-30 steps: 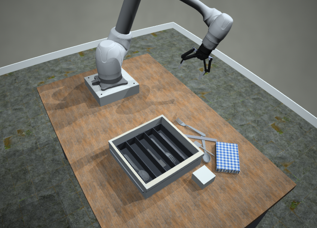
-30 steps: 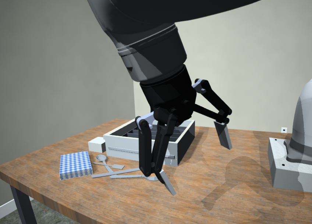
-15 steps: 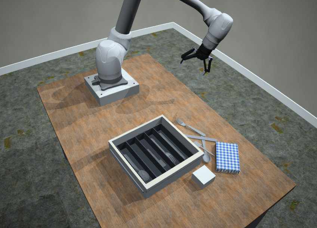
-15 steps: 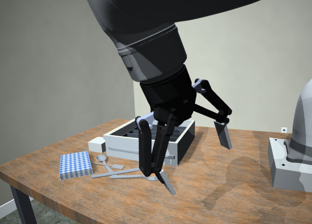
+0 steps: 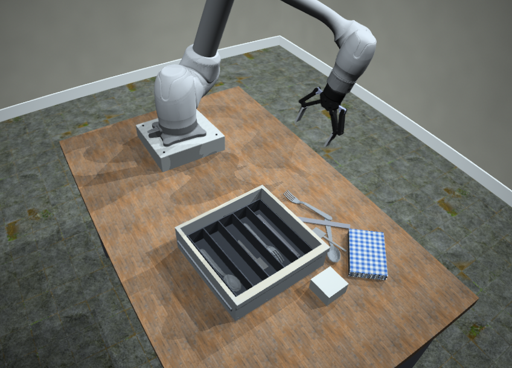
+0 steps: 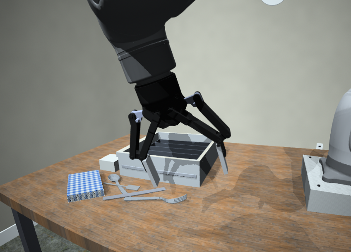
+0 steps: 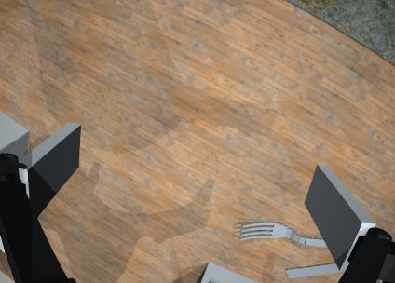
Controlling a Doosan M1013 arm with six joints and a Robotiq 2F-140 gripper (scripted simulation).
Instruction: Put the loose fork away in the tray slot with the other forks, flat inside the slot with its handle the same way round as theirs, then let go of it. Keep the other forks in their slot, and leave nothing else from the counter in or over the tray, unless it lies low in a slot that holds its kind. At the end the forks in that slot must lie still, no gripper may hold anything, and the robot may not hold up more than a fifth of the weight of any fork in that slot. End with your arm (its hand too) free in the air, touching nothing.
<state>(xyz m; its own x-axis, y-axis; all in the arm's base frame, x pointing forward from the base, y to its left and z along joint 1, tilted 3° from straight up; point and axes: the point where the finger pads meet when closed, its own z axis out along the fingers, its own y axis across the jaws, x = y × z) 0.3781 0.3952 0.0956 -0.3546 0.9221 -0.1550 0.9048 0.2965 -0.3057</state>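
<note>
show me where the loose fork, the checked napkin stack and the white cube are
loose fork point(image 5: 307, 205), top view, on its handle just behind the tines
checked napkin stack point(image 5: 367, 252), top view, middle of its blue and white top face
white cube point(image 5: 329, 284), top view, middle of its top face

Grey fork point(image 5: 306, 205), blue-white checked napkin point(image 5: 367, 254), cream-rimmed grey tray point(image 5: 247, 289).

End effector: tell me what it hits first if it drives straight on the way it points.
Probably bare table. The open end effector holds nothing; the fork lies off toward one finger, though depth is unclear.
</note>
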